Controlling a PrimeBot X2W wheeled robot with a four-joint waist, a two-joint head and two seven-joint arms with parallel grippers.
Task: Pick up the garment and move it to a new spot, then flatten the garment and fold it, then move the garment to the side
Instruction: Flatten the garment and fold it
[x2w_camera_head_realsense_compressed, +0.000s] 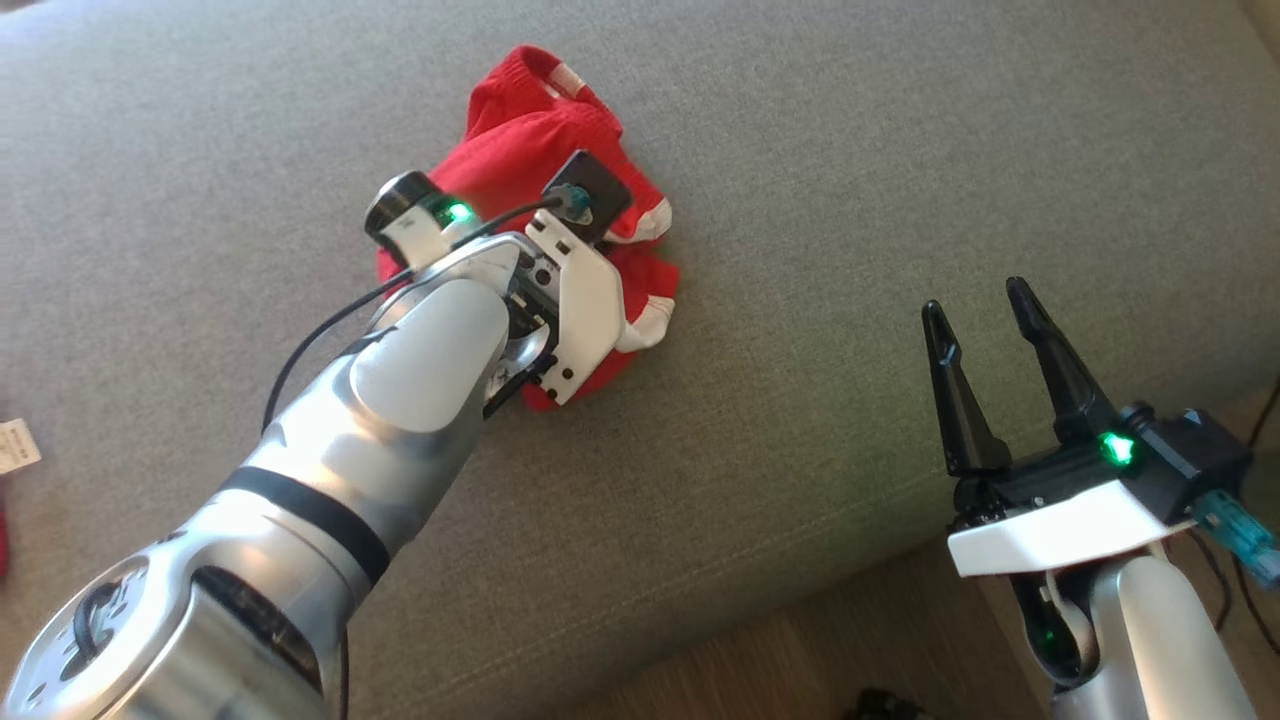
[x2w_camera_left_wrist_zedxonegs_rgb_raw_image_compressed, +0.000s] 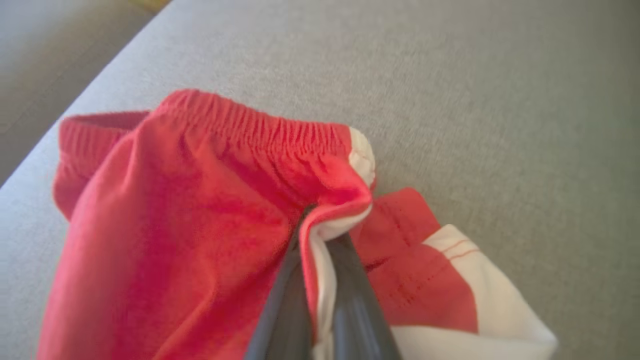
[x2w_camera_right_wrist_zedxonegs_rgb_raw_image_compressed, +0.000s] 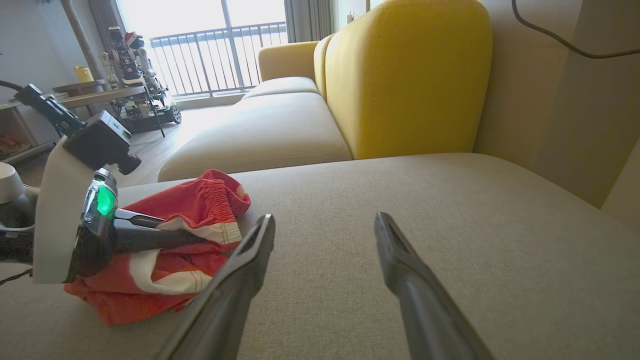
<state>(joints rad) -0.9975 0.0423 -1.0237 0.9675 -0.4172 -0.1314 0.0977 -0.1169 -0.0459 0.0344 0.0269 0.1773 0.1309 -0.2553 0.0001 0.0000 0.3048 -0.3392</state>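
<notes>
The left fingers (x2w_camera_left_wrist_zedxonegs_rgb_raw_image_compressed: 356, 305) are pressed together on a fold of the garment (x2w_camera_head_realsense_compressed: 520, 130). A white-edged pleat is pinched between them, just under the gathered elastic waistband (x2w_camera_left_wrist_zedxonegs_rgb_raw_image_compressed: 260, 130). From the side they reach in almost level and disappear into the cloth, so I can't make out their tips there. The garment is a pair of red shorts with white trim, and it sits bunched in a loose heap on the grey cushion (x2w_camera_head_realsense_compressed: 850, 200), toward the far left of it. One white-edged leg spills out to the right of the pinch. The left arm (x2w_camera_head_realsense_compressed: 400, 400) comes in at a slant over the heap and covers its near half, with a green light glowing on the wrist and a black cable (x2w_camera_head_realsense_compressed: 320, 335) looping back along it.

The right fingers (x2w_camera_head_realsense_compressed: 1060, 370) are spread wide with nothing between them. They point out over the near edge of the cushion, well apart from the garment and off to its right, and a green light shows at their base too.

Further out, a strip of wooden floor (x2w_camera_head_realsense_compressed: 800, 660) runs along the cushion's near side. At the far end stands a yellow sofa back (x2w_camera_right_wrist_zedxonegs_rgb_raw_image_compressed: 405, 75), with a pale seat (x2w_camera_right_wrist_zedxonegs_rgb_raw_image_compressed: 260, 135) beyond it and a railing (x2w_camera_right_wrist_zedxonegs_rgb_raw_image_compressed: 215, 50) at a bright window.
</notes>
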